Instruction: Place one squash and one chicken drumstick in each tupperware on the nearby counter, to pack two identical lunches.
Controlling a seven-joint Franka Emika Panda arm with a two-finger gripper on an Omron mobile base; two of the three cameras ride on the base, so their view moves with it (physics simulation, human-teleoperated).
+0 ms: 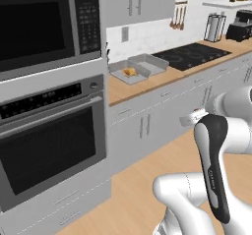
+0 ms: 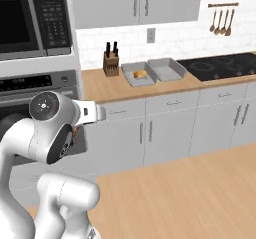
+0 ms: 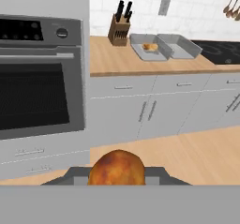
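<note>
Gripper [image 3: 117,183] is clamped on what looks like a chicken drumstick [image 3: 116,169] — well short of the two tupperware [image 3: 149,48] trays on the counter [image 3: 108,59]. One tray already holds something orange. Risk: a jolt while crossing the floor shakes the drumstick loose.

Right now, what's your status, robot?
End effector shut on golden-brown chicken drumstick. Two grey rectangular tupperware trays on wooden counter ahead; the tray nearer the knife block holds something orange. Floor between looks open.
</note>
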